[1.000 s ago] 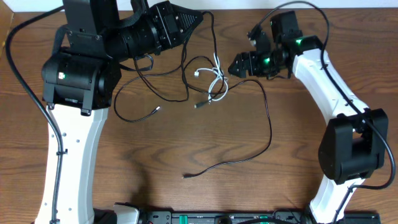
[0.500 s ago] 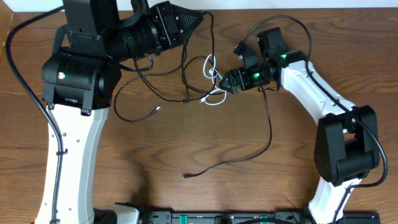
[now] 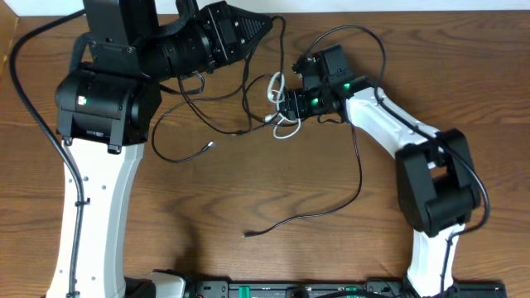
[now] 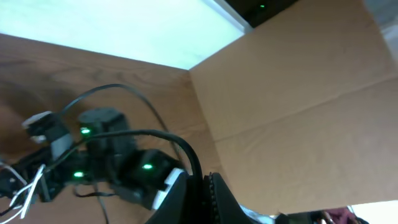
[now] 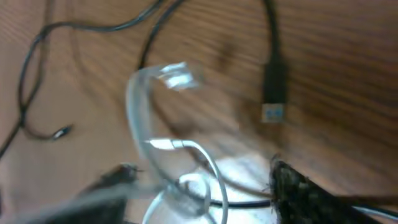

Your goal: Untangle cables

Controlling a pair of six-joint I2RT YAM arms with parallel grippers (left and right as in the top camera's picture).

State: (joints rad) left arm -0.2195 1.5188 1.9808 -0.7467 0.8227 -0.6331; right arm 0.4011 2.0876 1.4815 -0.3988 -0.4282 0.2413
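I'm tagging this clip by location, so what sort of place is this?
Probably a robotics lab bench: two robot arms on a wood-grain table, loose cables between them, a cardboard panel beside it.

The right arm [image 3: 389, 124] has swung left across the wooden desk [image 3: 207, 199], its elbow following, so that the right claw [image 3: 282, 104], which hung well right of the thin white cable [image 3: 274, 83], now sits at it with fingers either side. The white cable is still a tall loop reaching about as far up the desk as before. A black cable plug [image 5: 274, 93] now lies nearer the claw.
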